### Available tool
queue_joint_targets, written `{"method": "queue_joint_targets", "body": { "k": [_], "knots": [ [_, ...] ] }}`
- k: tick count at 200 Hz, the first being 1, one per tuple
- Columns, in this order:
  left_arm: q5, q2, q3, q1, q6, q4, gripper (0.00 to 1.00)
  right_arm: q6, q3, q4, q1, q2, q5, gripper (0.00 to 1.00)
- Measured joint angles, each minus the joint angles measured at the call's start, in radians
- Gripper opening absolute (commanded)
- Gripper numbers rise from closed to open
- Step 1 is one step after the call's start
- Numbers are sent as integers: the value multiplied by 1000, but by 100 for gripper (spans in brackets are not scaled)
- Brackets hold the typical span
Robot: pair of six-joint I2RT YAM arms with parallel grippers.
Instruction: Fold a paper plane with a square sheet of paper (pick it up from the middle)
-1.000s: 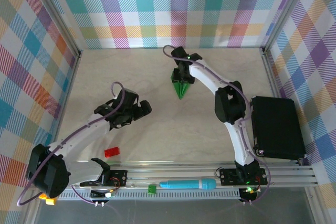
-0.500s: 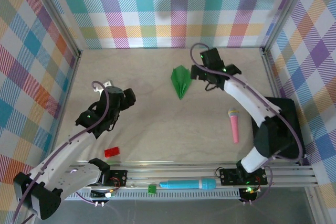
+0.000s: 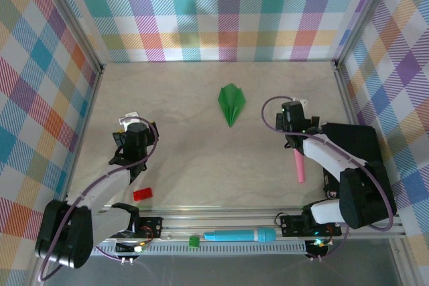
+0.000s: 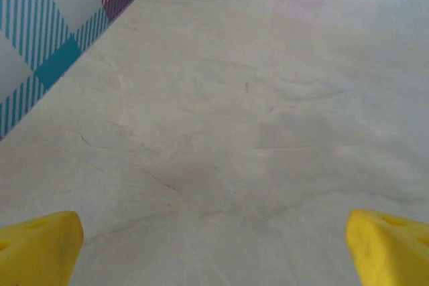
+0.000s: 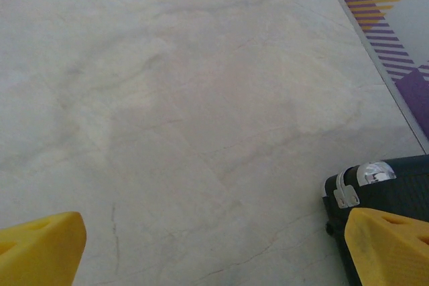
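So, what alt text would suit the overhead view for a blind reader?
A folded bright-green paper plane lies on a pale table, its tip toward the robot arms' bases. The left gripper and right gripper sit apart from it on either side, holding nothing. A pink toy microphone, a red block and a black case lie nearby.

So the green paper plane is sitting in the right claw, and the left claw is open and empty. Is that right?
Not quite. The paper plane lies by itself on the table, apart from the right claw, which is open and empty too; the top view shows it. The left claw is open and empty, as you said.
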Motion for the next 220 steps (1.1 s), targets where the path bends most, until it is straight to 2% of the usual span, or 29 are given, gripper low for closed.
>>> {"method": "queue_joint_targets", "body": {
  "k": [51,99,151,220],
  "knots": [
    [235,190,-77,117,55,323,100,-108,-118,293,-63,53,-51,99],
    [381,298,-77,145,83,498,100,-176,-263,547,-87,63,-180,99],
    [448,456,-79,186,87,677,100,-197,-321,786,-141,101,-292,99],
    [473,476,-64,187,87,688,100,-196,-322,828,-188,126,-423,99]
  ]
}}
